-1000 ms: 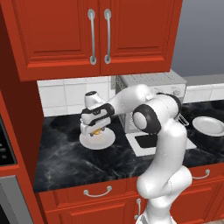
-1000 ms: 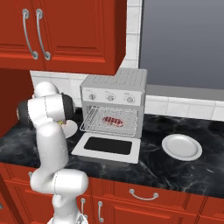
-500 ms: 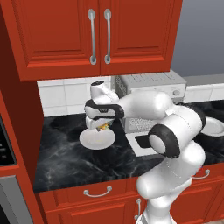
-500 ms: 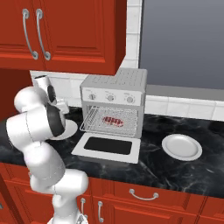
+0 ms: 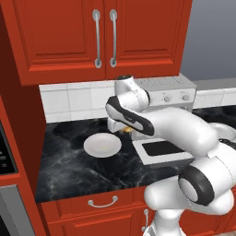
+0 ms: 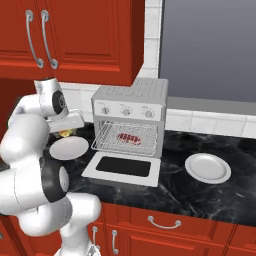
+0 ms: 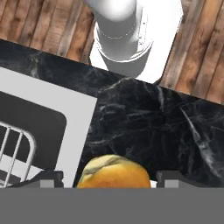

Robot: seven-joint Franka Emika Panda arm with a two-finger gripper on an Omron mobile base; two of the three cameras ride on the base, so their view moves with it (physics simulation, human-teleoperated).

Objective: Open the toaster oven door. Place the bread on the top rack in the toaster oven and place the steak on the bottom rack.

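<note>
– Bread first, left base view: where is it?
– Off its plate. The gripper (image 5: 124, 130) has lifted the bread (image 5: 125, 131) and swung it toward the toaster oven (image 5: 171, 88). The left plate (image 5: 102, 145) is now bare, sitting mid-depth on the counter (image 5: 69, 170), well in from its front edge
– Fingers?
– Clamped on the roll, since it hangs clear of the counter. I'd say the pick is done and the carry is under way
– Right base view?
– The toaster oven door (image 6: 122, 167) lies flat open toward the counter's front edge. The steak (image 6: 129, 137) is already on a wire shelf (image 6: 106, 136) inside; which shelf, I cannot tell. The roll shows as a yellow spot under the hand, just beyond the far rim of the bare plate
– Counts?
– One roll, one steak, one oven, three knobs and two white plates. The other plate (image 6: 207, 167) sits toward the counter's right end
– Hand view?
– The roll bulges between the two dark fingertips (image 7: 49, 177) over black counter, just beside the door's pale corner. A shelf corner shows at the left
– What's left?
– Only the roll, onto the top shelf
</note>
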